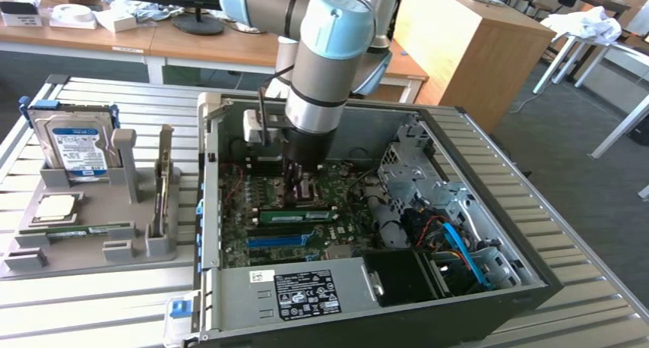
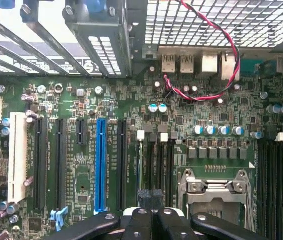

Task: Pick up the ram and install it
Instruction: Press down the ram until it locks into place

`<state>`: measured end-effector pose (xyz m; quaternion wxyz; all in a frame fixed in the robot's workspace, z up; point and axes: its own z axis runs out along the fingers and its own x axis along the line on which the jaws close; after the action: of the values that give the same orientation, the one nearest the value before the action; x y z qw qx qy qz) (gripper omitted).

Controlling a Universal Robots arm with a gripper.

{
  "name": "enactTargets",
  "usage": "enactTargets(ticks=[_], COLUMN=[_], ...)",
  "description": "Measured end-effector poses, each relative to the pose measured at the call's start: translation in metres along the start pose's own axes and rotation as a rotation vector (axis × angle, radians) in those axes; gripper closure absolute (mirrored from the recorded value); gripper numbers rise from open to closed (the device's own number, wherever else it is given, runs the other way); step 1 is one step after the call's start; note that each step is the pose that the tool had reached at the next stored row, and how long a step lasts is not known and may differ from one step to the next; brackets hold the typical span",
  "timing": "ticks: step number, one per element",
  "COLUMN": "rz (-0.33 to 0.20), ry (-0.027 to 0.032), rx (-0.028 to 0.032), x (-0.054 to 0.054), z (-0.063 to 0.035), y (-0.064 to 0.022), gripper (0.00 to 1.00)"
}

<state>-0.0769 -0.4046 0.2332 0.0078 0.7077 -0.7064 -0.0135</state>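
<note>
Green ram (image 1: 296,216) sits seated on the motherboard (image 2: 131,150); my tool (image 1: 302,182) hangs just above, fingers together, empty, case walls (image 1: 208,204) close around.

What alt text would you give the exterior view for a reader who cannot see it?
A robot arm reaches down into an open computer case, its gripper shut just above the motherboard, near a green ram stick lying there. At the exterior view's left, a grey holder carries a hard drive, a processor chip and another memory stick.
</note>
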Motion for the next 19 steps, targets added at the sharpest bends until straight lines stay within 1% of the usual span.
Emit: enactTargets(ticks=[19], rz=[0.0], ry=[0.0], rx=[0.0], x=[0.0031], z=[0.0001], y=[0.0035], gripper=[0.9])
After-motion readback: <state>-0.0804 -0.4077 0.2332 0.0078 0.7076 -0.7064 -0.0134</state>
